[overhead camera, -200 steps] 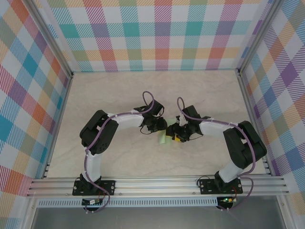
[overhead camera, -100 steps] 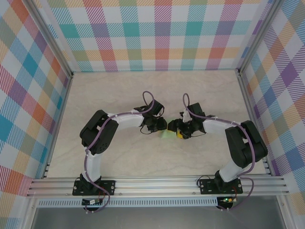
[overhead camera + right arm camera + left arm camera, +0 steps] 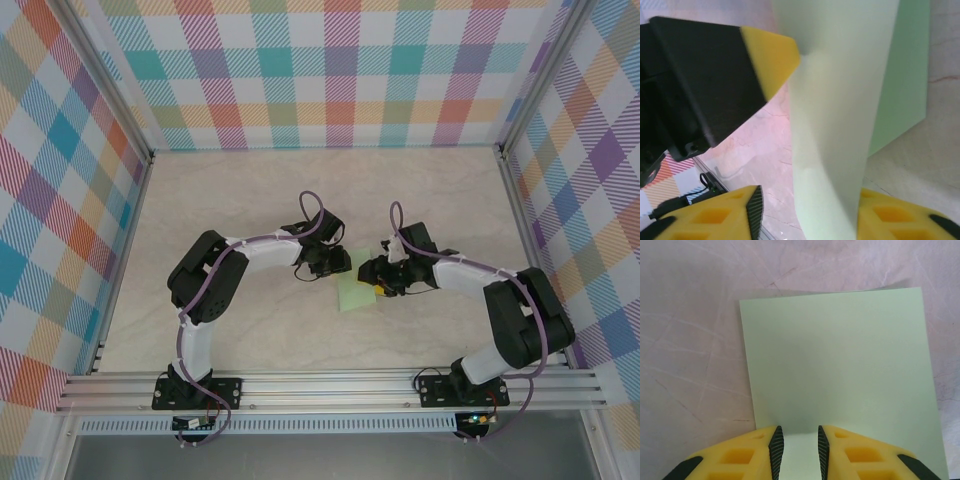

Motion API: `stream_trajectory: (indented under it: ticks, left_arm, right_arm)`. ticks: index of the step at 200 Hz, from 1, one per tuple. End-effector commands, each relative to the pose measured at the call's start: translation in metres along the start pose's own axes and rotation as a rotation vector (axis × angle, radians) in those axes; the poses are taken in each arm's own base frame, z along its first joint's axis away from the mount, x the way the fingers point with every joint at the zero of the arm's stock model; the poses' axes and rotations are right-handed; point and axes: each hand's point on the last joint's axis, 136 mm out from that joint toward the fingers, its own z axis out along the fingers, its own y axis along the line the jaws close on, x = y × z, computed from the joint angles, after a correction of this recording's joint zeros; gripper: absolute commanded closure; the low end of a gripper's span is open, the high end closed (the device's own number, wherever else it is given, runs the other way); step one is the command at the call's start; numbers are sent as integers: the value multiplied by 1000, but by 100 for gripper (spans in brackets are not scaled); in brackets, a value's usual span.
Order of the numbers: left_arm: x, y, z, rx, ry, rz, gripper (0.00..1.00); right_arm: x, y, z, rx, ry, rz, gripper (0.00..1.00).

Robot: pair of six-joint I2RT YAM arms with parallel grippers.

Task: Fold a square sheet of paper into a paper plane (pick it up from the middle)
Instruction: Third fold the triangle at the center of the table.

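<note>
From the aluminium rail at the near edge, the two black-and-white arms reach inward and meet over the middle of the pale marbled surface. There lies the square sheet of thin pale-green paper, just on the near side of both wrists in the overhead view.

The left end effector sits at one edge of the sheet with its yellow fingers drawn narrow. Paper shows in the slim gap between the pads, but whether they clamp it or merely rest on it I cannot tell. The right end effector stands wider. A lifted, curving part of the sheet passes between its fingers and leans on one of them, while the other pad stands clear, so nothing is pinched there. The rest of the sheet lies flat on the surface beyond.

Judging by this, the task is at its very start. The paper reads as a plain square with no crease visible, and one side is raised as if for a first fold. Every fold of the dart is left to make. Farther off, bare surface runs to the checked cloth walls.
</note>
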Motion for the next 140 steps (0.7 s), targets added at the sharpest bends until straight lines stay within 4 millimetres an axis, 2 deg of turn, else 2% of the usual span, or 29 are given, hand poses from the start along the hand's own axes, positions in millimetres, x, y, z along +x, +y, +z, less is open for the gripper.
stream_trajectory:
  ticks: [1,35,57,71,78,117,124,140]
  left_arm:
    - [23,22,8,-73,70,-10,71]
    - [18,11,-15,-43,0,34,66]
    - [16,10,-35,-42,-55,56,60]
    - [18,12,-44,-46,-74,66,56]
    - [15,7,-48,-24,-106,82,53]
    - [32,-2,-66,-58,-160,220,44]
    - [42,2,-68,-96,-145,261,44]
    - [56,-5,-74,-127,-157,364,40]
  right_arm:
    - [-5,-10,4,57,16,9,62]
    - [-15,-23,13,137,43,37,81]
    - [-11,-33,17,158,57,63,86]
    - [-11,-31,17,147,51,71,88]
    - [-11,-31,17,143,48,78,88]
    - [-12,-19,20,59,35,148,90]
    - [-12,-18,21,50,33,165,90]
    - [-12,-18,22,47,28,197,90]
